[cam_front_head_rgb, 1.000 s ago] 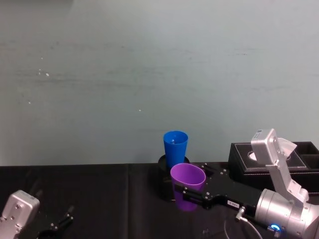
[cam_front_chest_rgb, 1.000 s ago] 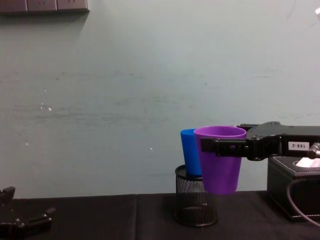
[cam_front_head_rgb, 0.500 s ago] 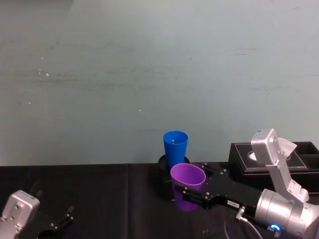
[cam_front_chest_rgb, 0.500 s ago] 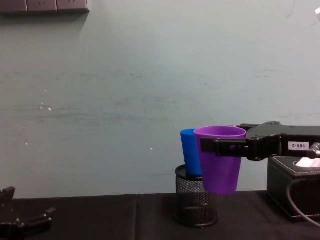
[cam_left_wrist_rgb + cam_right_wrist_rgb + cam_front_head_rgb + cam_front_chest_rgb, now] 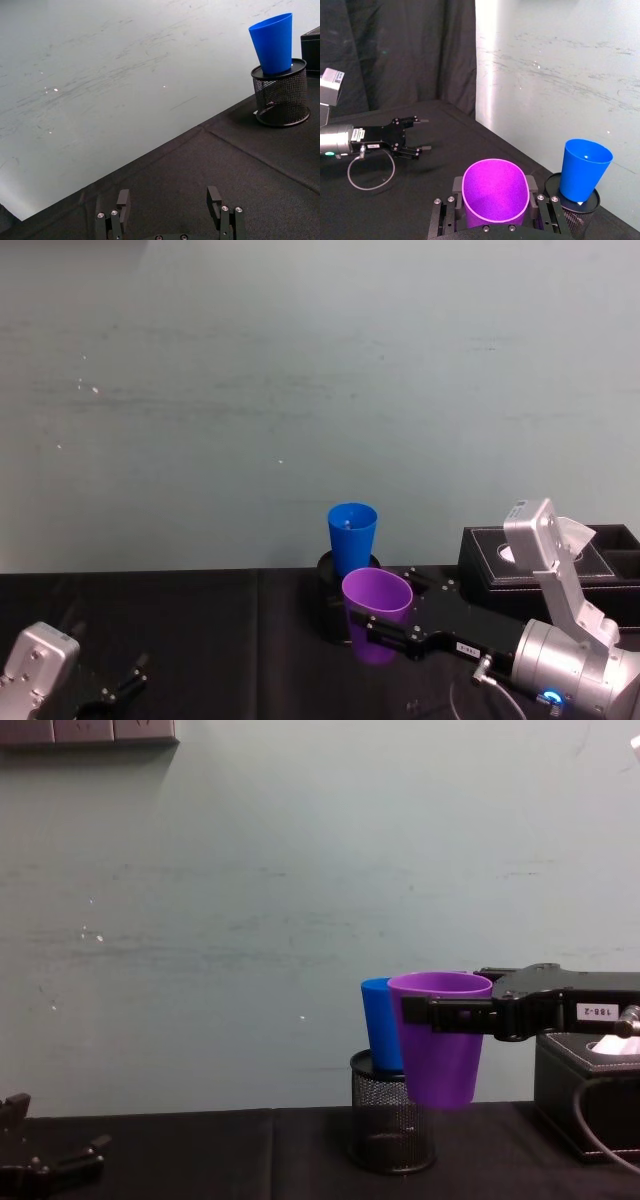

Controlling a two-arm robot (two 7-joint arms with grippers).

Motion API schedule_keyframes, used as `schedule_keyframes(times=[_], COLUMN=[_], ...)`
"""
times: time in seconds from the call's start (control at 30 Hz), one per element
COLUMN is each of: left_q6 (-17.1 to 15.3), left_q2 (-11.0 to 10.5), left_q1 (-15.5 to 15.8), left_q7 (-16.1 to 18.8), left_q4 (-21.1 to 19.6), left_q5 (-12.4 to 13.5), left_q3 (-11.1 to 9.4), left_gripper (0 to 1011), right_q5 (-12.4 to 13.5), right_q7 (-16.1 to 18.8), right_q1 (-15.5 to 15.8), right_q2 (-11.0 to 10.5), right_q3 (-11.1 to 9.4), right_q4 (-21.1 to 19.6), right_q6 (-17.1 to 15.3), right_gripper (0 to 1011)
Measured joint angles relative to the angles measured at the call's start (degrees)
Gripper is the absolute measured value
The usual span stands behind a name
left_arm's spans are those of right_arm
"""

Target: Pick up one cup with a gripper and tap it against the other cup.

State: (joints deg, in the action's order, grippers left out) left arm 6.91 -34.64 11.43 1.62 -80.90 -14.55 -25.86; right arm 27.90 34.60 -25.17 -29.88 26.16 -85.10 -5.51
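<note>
The purple cup point(image 5: 441, 1040) is held aloft, clamped in the right pincer point(image 5: 440, 1014) just beside the blue cup point(image 5: 378, 1025), so the tap is judged not yet made, and the left pincer point(image 5: 170, 210) is parked low at the left with its jaws apart.

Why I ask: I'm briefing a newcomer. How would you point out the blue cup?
On the black table stands a wire-mesh pen holder. The blue cup sits in it, behind the purple cup in the right claw; it alone is blue.
</note>
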Motion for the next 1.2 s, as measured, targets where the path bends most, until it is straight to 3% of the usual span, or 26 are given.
schedule_keyframes(times=[1.2], left_q6=[0.0], left_q2=[0.0], left_q1=[0.0], left_q7=[0.0], left_q4=[0.0], left_q5=[0.0], left_q3=[0.0], left_gripper=[1000], right_q5=[0.0], right_q7=[0.0], right_q1=[0.0], right_q2=[0.0], right_q3=[0.0], right_q4=[0.0], right_q6=[0.0], right_gripper=[726])
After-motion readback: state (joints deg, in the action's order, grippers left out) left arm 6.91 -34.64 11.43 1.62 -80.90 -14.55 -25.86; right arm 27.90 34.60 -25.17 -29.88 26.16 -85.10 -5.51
